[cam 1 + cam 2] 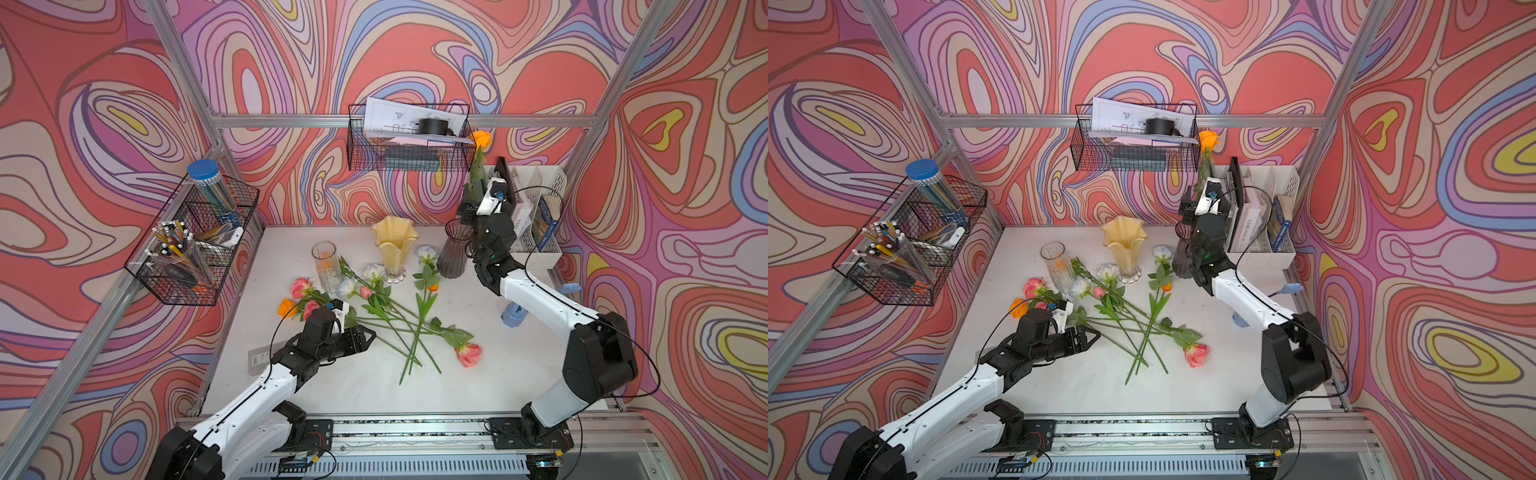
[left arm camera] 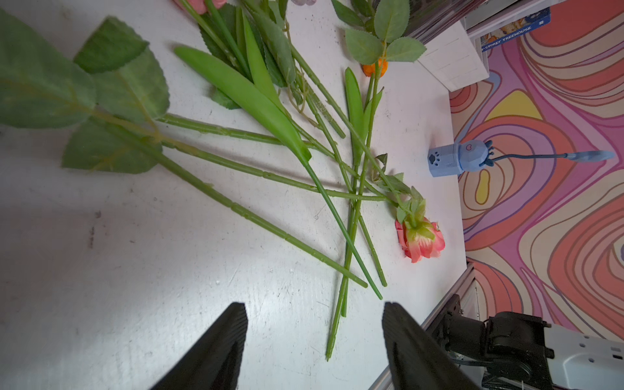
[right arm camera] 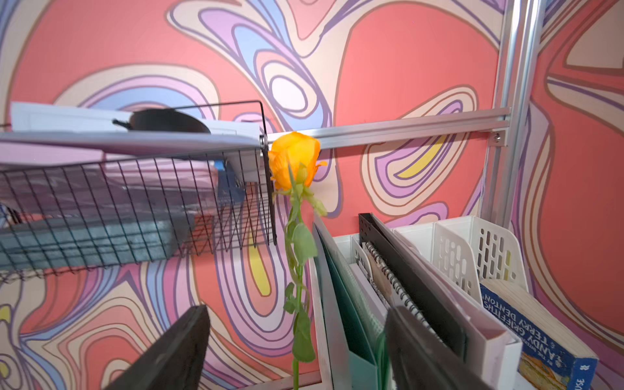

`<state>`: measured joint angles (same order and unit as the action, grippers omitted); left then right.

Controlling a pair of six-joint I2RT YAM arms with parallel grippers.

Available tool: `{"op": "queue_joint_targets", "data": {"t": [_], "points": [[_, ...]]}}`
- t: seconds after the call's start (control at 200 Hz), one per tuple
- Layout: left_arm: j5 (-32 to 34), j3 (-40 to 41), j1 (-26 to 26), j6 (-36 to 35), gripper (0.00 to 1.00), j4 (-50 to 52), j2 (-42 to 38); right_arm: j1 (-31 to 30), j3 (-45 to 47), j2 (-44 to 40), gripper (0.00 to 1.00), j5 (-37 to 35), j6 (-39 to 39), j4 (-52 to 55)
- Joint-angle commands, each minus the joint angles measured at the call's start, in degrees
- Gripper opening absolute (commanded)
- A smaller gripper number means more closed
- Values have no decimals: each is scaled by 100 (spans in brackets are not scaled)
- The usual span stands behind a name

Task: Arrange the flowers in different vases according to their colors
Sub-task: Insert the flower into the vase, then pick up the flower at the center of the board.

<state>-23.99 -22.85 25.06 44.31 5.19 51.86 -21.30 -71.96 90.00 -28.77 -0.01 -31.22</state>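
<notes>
One orange rose (image 3: 293, 162) standing above purple vase (image 1: 455, 249), stem (image 3: 296, 371) likely sitting inside. Right claw (image 3: 297, 312) gaping wide around stem, gripping nothing. Left claw (image 2: 314, 310) hanging open, empty. Next: grabbing pink rose (image 1: 469, 354).

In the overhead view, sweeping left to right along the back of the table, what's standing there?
clear glass vase → creamy-yellow vase → smoky-purple vase → white file organizer

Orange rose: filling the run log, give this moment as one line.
right gripper: open, astride orange rose stem, not touching | orange rose: upright, stem end hidden | left gripper: open, empty
</notes>
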Motion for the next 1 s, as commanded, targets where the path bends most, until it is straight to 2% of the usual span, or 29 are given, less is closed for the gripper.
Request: {"op": "queue_joint_targets", "data": {"t": [0.0,0.17,0.245,0.285,0.431,0.491,0.741,0.911,0.991], "points": [[103,28,-60,-134,70,351,-244,-8,-195,-454,83,811,792,1779],[166,103,-132,-107,70,534,-439,-31,-512,-698,77,2557,2305,4617],[124,142,-176,-81,70,571,-457,-108,-307,-649,73,3354,3026,5279],[106,157,-180,-81,70,567,-470,-257,-111,-616,72,3561,3324,5472],[99,187,-223,-101,70,606,-532,-1301,281,-282,70,3482,3866,5908],[63,187,-236,-107,70,604,-545,-1517,435,-130,69,3484,4093,5836],[20,202,-253,-132,70,684,-708,-1544,593,466,48,3242,4501,5672],[61,229,-263,-133,70,763,-844,-1544,387,886,43,3057,4541,5761],[52,234,-264,-134,70,773,-844,-1519,292,1071,37,2941,4550,5796]]}}
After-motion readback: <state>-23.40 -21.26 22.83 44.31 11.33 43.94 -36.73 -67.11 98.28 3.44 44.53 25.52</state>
